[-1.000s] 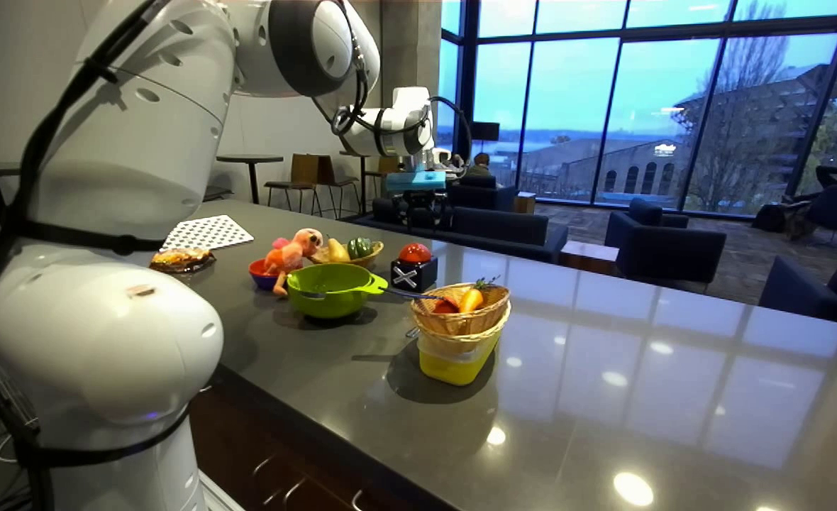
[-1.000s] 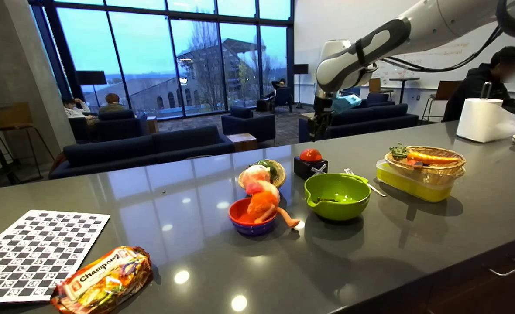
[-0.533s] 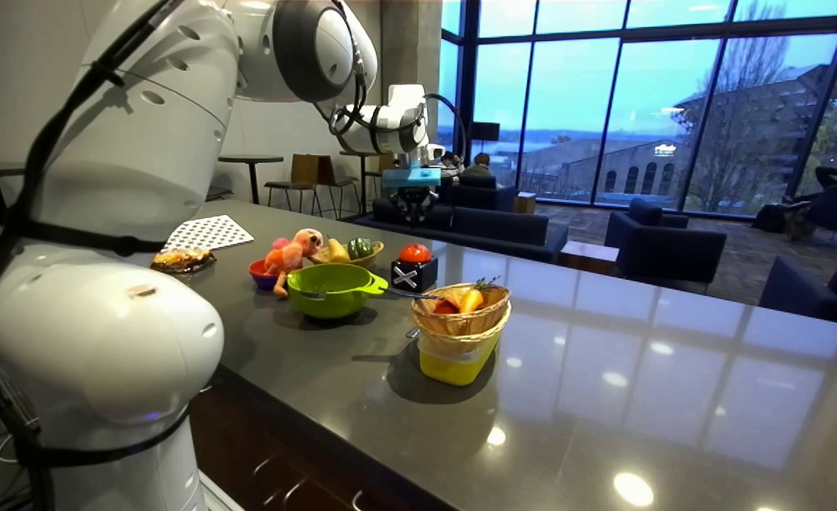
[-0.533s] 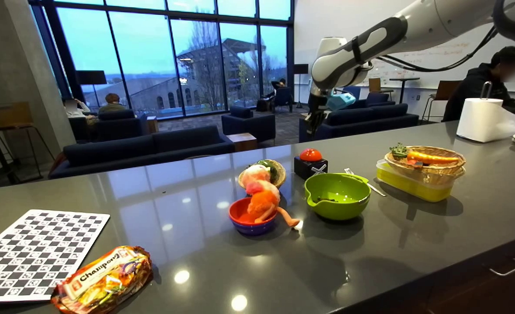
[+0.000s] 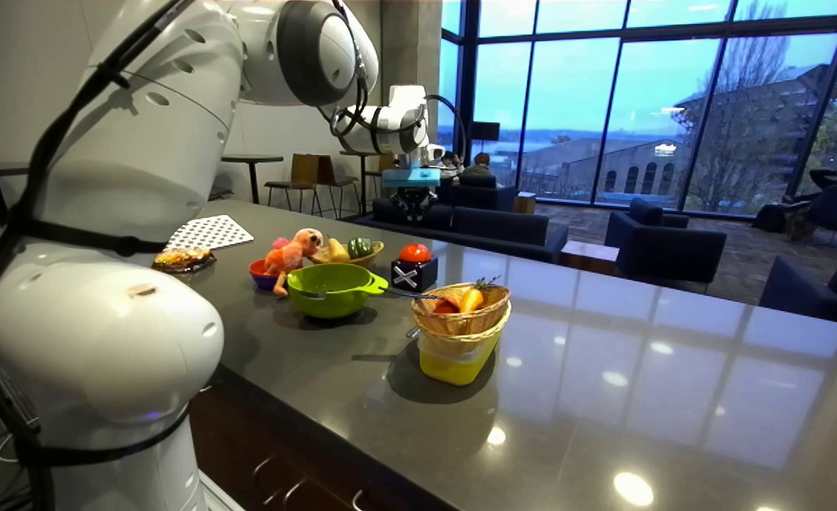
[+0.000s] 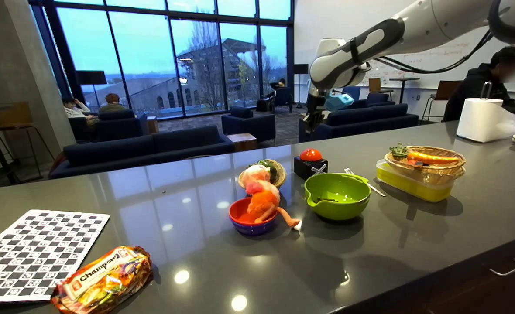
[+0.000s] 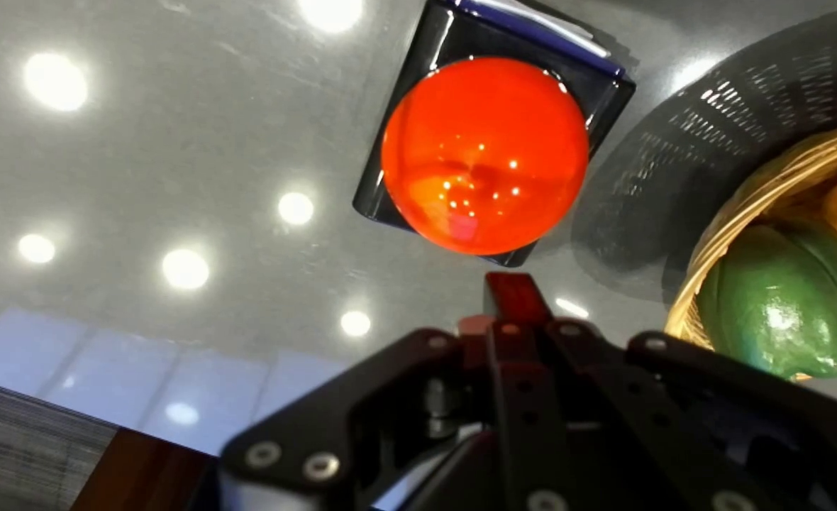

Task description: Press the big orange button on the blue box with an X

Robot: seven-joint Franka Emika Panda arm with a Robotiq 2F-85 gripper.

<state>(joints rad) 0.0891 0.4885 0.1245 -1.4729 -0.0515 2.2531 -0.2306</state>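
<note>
Orange dome button (image 7: 486,156) on a dark, X-marked box (image 5: 414,275), near the window-side edge of the bench (image 6: 196,253).
Sits apart from the narrow pincer (image 6: 309,127) (fingertips (image 7: 514,298) together, nothing held) and almost straight beneath it in both exterior views. Round, without long axis to match; probably calls for descent, not turning.

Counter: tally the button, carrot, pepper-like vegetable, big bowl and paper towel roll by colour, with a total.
Orange: 2 (button, carrot)
Green: 2 (pepper-like vegetable, big bowl)
White: 1 (paper towel roll)
Total: 5
</note>
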